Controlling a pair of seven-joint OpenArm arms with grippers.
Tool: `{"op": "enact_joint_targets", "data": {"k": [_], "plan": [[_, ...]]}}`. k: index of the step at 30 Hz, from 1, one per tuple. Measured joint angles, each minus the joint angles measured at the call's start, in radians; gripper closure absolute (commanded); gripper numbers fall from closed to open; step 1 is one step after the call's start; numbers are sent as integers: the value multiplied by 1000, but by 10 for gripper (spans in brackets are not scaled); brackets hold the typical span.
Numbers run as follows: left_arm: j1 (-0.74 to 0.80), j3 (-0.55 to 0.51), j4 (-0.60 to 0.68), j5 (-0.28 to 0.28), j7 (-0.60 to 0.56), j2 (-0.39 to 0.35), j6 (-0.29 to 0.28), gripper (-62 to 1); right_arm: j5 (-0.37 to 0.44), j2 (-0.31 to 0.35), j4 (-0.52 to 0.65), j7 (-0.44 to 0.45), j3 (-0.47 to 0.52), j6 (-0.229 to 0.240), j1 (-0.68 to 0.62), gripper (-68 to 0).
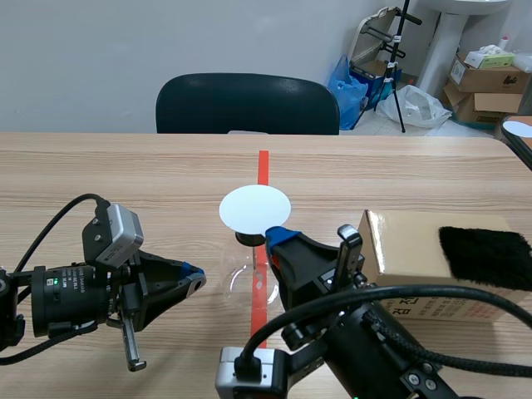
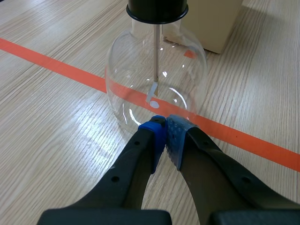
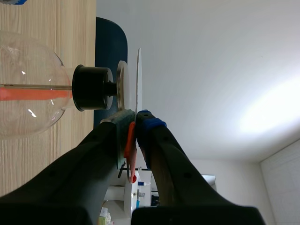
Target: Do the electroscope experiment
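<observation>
Behind the light wooden table (image 1: 125, 166) stood a dark chair (image 1: 247, 104). The right gripper (image 3: 135, 123) pinched the orange handle (image 3: 131, 145) of a thin white round plate (image 1: 255, 207). It held the plate flat just over the black-capped round glass electroscope jar (image 2: 136, 70), probably to pass charge down. The left gripper (image 2: 165, 125), pressed together on nothing, sat at the jar's side, maybe to steady it. A black furry cloth (image 1: 486, 253) lay on a brown cardboard box (image 1: 407, 249) nearby.

clear round glass flask (image 2: 126, 84), super glossy, matt black plastic stopper (image 2: 157, 9), thin metal rod (image 2: 155, 51), smooth white disc (image 1: 255, 207), fuzzy black cloth (image 1: 486, 256), tan cardboard box (image 1: 403, 249), matt wood-grain table (image 1: 125, 166)
</observation>
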Motion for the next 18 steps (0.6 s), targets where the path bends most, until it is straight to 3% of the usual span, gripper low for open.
{"op": "enact_joint_targets", "data": {"k": [13, 18], "plan": [[0, 0, 0, 0, 0, 0, 0, -31, 0, 0, 0, -1, 0, 0, 0, -9], [0, 0, 0, 0, 0, 0, 0, -31, 0, 0, 0, -42, 0, 0, 0, -8]]}}
